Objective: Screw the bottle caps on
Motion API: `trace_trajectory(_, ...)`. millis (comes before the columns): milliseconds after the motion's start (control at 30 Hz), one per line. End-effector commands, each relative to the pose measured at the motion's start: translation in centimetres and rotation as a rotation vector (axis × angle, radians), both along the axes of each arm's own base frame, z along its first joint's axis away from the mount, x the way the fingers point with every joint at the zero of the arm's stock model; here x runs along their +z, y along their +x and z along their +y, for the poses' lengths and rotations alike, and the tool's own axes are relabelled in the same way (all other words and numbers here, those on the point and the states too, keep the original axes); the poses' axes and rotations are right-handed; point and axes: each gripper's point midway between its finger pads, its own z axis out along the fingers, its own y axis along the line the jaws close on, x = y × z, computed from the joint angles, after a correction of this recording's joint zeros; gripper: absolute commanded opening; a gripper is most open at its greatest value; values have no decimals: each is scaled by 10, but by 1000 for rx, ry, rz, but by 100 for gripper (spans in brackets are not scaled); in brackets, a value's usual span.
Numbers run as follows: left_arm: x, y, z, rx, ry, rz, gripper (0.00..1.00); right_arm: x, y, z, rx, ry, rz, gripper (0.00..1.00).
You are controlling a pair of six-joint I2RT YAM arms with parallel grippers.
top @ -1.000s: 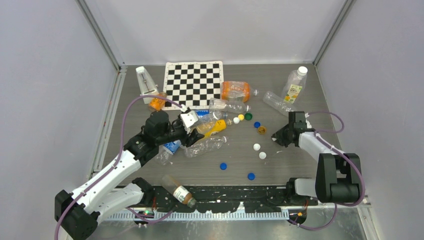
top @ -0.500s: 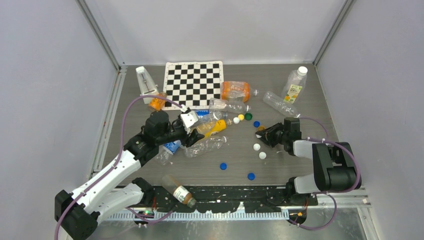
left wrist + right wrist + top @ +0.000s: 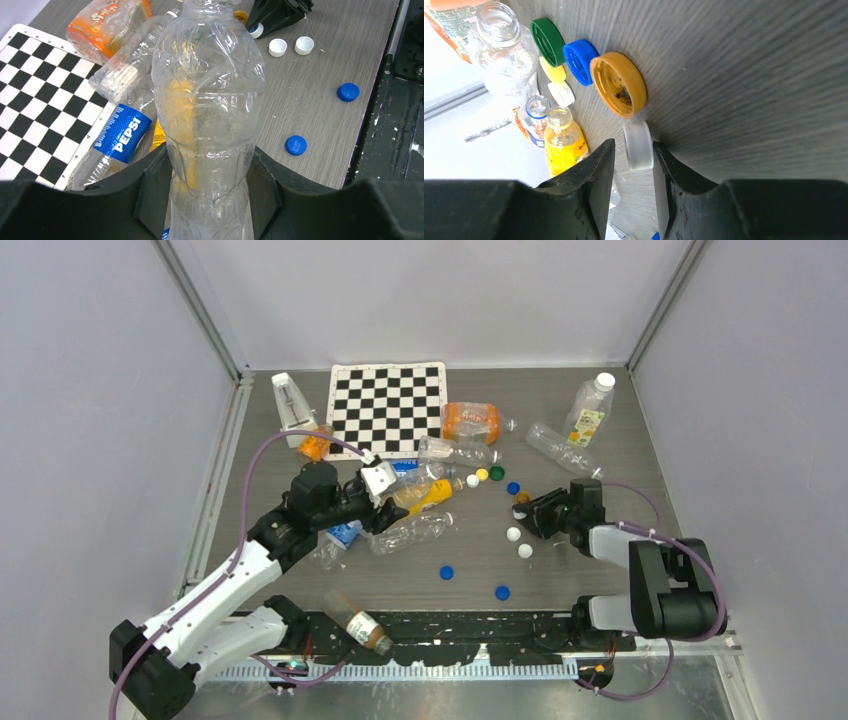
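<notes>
Just changed: the right gripper (image 3: 533, 512) is settling low among the loose caps, and its jaws are parting slightly.
Right pincer: it is standing at a narrow gap, straddling a white cap (image 3: 638, 145) that is sitting on edge against the table (image 3: 749, 100). A gap is showing on one side, so it is not clamping the cap.
Cap's place: the white cap is lying just beside the orange cap (image 3: 619, 84), with the blue cap (image 3: 580, 61) and green cap (image 3: 547, 41) beyond.
Left pincer: the left gripper (image 3: 209, 172) is clamping the bottle (image 3: 207, 95) around its body.
Meaning: a cap pick-up is probably getting under way; the held bottle is waiting for one.
Against the earlier frame: the right arm is now reaching in farther toward the middle of the table. The left arm, the bottle and the other caps are lying as before.
</notes>
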Motion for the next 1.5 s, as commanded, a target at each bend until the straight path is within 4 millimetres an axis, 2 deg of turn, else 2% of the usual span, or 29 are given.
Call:
trace_trajectory(0,30,-1,-5,-23,-51,-61,0,-38,-50,-19,-30,-120,251,42)
trace_trajectory(167,30,-1,-5,-25,-52,-61,0,-37,-64,-25,-45,-151,312,43)
trace_trajectory(300,30,-1,-5,-26,-52,-59,0,-28,-70,-33,-27,-213,331,50)
trace_trajectory(533,29,-1,-7,-30,-51,-52,0,25,-63,-57,65,-424,254,67)
trace_trajectory(567,29,-1,-7,-30,-51,-52,0,28,-63,-59,96,-465,248,70)
trace_trajectory(667,29,0,-7,-30,-51,-52,0,45,-54,-67,146,-587,248,72)
trace_trajectory(700,28,-1,-7,-30,-50,-49,0,44,-54,-62,201,-627,255,72)
trace_trajectory(733,28,0,-7,-30,-50,-50,0,52,-48,-57,231,-674,237,72)
trace_trajectory(767,28,0,-7,-29,-49,-49,0,49,-48,-56,263,-707,260,72)
trace_trajectory(800,28,-1,-7,-30,-49,-49,0,57,-40,-50,285,-743,232,72)
trace_trajectory(967,28,0,-6,-25,-47,-52,0,53,-19,-33,359,-841,215,67)
trace_trajectory(1067,27,-1,-6,-26,-45,-47,0,42,-12,-26,388,-861,230,65)
trace_trajectory(1167,27,0,-6,-26,-45,-48,0,33,-8,-17,418,-876,241,64)
trace_trajectory(1467,26,-1,-6,-27,-45,-46,0,18,2,-8,428,-876,233,60)
